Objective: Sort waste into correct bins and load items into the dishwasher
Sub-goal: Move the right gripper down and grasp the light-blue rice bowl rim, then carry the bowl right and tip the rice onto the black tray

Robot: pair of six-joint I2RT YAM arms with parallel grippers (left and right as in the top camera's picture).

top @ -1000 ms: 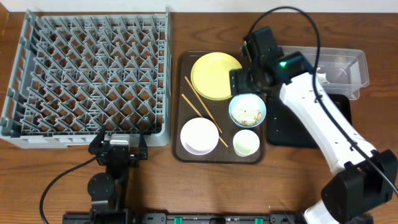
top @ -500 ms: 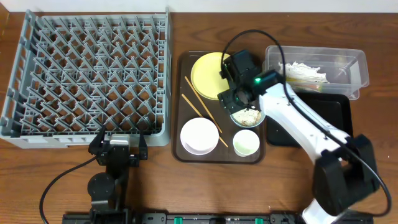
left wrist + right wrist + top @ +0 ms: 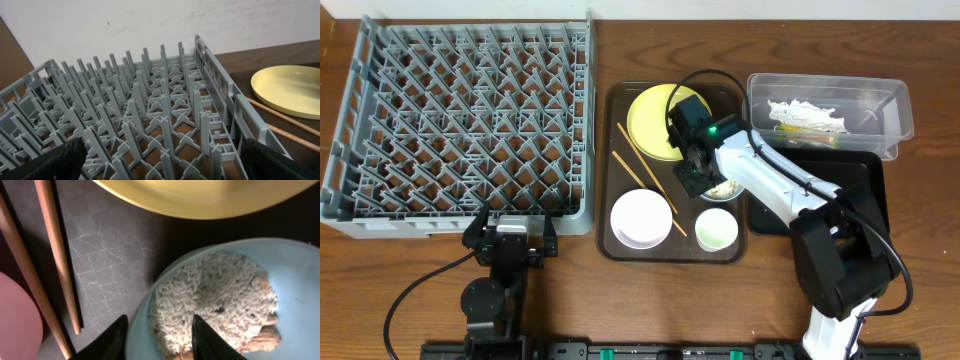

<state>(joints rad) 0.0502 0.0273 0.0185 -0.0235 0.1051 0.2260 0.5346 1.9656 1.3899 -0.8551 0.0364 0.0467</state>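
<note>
While the right gripper (image 3: 160,341) hangs over the brown serving tray's (image 3: 615,215) right half, its two fingers stand apart astride the rim of the light blue bowl (image 3: 285,295), one outside, one over the whitish rice scraps (image 3: 210,300); whether either presses the bowl is hard to make out. Overhead, the gripper hides most of it. Also on the tray: yellow plate (image 3: 650,125) at the back, two chopsticks (image 3: 645,177) left, white bowl (image 3: 640,218) and small white cup (image 3: 716,230) in front. Left of the tray sits the grey dish rack (image 3: 460,120); the left gripper (image 3: 510,232) sits before it, fingers wide apart, blurred in its own view. Right of the tray, a clear tub (image 3: 880,110) holds crumpled paper (image 3: 805,112); the arm covers much of the black tray (image 3: 870,175).
</note>
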